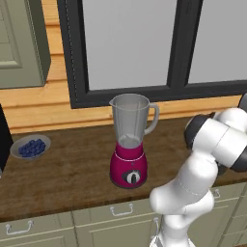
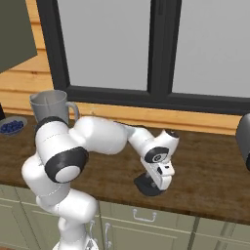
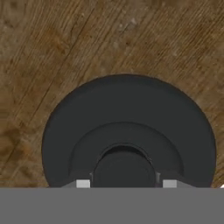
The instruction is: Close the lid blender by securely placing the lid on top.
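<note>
The blender [image 1: 129, 144] stands on the wooden counter, a magenta-red base with a dial under a clear grey jar whose top is uncovered; its jar [image 2: 49, 105] shows behind my arm in the right base view. Well to its right, near the counter's front edge, the round black lid [image 2: 145, 186] lies flat. My gripper [image 2: 157, 187] points down onto it at a slant. In the hand view the lid [image 3: 127, 113] looks large, and my gripper [image 3: 126, 183] is open, its tips on either side of the raised centre knob with narrow gaps.
A grey bowl of blueberries [image 1: 30, 147] sits at the left of the counter [image 1: 72, 178]. A dark object [image 2: 242, 141] stands at the far right. A black-framed window runs behind the counter, and drawers lie below its front edge.
</note>
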Motion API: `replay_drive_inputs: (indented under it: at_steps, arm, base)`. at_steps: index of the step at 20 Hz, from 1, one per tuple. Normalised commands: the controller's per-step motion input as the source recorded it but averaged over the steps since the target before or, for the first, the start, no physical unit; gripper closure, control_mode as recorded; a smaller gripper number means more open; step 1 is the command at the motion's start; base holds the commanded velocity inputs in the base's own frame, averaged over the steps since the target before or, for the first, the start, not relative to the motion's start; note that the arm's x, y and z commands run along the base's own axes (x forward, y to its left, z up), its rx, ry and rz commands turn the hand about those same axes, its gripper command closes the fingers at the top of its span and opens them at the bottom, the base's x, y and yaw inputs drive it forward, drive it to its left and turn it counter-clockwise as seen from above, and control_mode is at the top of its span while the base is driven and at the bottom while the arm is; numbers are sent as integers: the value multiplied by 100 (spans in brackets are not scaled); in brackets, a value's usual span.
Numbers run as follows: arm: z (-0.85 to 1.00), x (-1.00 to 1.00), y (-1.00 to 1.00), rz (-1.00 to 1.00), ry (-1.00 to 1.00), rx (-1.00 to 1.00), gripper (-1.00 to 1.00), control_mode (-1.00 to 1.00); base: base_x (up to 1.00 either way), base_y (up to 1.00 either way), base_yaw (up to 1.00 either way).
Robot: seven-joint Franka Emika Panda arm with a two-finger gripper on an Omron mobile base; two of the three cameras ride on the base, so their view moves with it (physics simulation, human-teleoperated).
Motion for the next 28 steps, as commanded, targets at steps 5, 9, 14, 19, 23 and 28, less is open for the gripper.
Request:
replay_drive_inputs:
  at_steps: [5,9,14,19,23,28]
  arm:
    - [91,-16,18,3,-13,-2,100,-100]
    - [100,-9,28,8,-13,-4,100,-100]
    - [98,0,51,3,-8,-1,100,-100]
    - [36,-33,27,0,-18,0,100,-100]
    - [91,-23,60,-4,-26,-9,100,-100]
    - [100,-12,78,-13,-26,-18,100,-100]
  base:
    - [0,0,0]
    - [0,0,0]
    - [0,0,0]
    - [0,0,0]
    - [0,0,0]
    - [0,0,0]
